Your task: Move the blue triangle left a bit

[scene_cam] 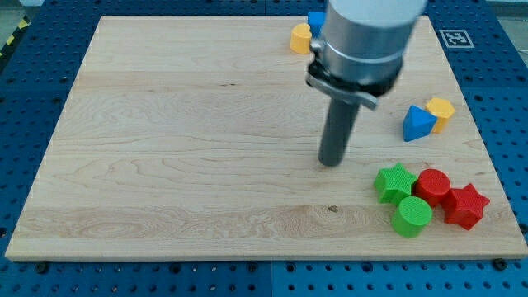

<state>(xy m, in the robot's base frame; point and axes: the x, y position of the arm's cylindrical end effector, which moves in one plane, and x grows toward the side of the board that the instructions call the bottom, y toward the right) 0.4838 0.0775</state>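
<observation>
My tip [332,162] down on the wooden board [190,132], right of centre, touching no block. No claw here to spread or pinch: just a straight dark rod under a grey cylindrical mount [363,41], cut off by the view's top edge. Mount hiding part of the board's top edge and part of a blue block [316,20] behind it, so shape of that block impossible to make out. Just left of that one, touching or nearly so, a yellow block [300,38], rounded, possibly heart-shaped, hard to tell.

Blue triangle [418,123] lying to the right of my tip and a little higher in the view, apart from it, near the board's right edge. One corner aimed toward the view's right, flat side facing left toward the rod; long axis unclear, the shape looking roughly as tall as wide. Pressed against its upper right, a yellow block [441,110], partly hidden behind the triangle, outline angular but not fully readable.

Below and to the right of my tip, a tight cluster: green star [394,181], red cylinder [433,186], green cylinder [411,216], red star [466,205], each touching a neighbour. Around the board, blue perforated table [503,99].
</observation>
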